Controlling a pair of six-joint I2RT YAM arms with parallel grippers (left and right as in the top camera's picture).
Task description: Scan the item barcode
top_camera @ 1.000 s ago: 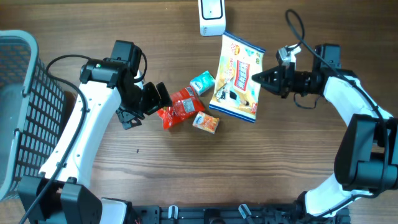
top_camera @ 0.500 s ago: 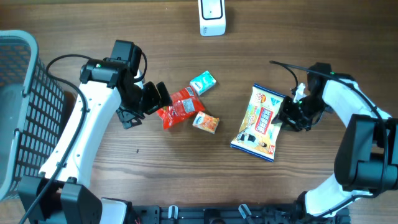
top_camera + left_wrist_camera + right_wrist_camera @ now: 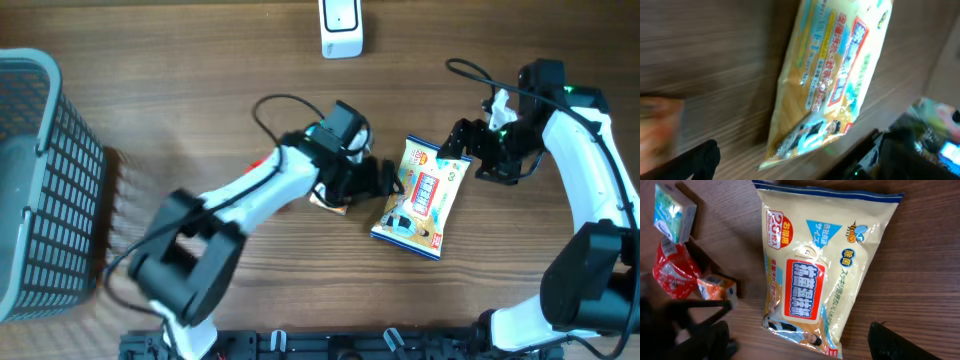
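Right gripper (image 3: 462, 150) just let go, jaws wide, backed off. Wipes pack (image 3: 422, 197) now flat on tabletop (image 3: 150, 60), well below scanner (image 3: 340, 27). Left gripper (image 3: 392, 182) swung in, wide, beside pack; likely a regrasp before scanning.

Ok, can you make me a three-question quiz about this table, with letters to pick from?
1. Where is the white scanner?
A) at the far edge of the table
B) in the basket
C) on top of the packet

2. What colour is most of the wipes packet?
A) green
B) yellow
C) black

3. How is the right tool?
A) shut on the packet
B) shut on a small box
C) open

Answers:
1 A: it lies alone at the top of the overhead view.
2 B: its wrapper is mostly yellow.
3 C: its jaws stand apart, and the packet lies flat on the table.
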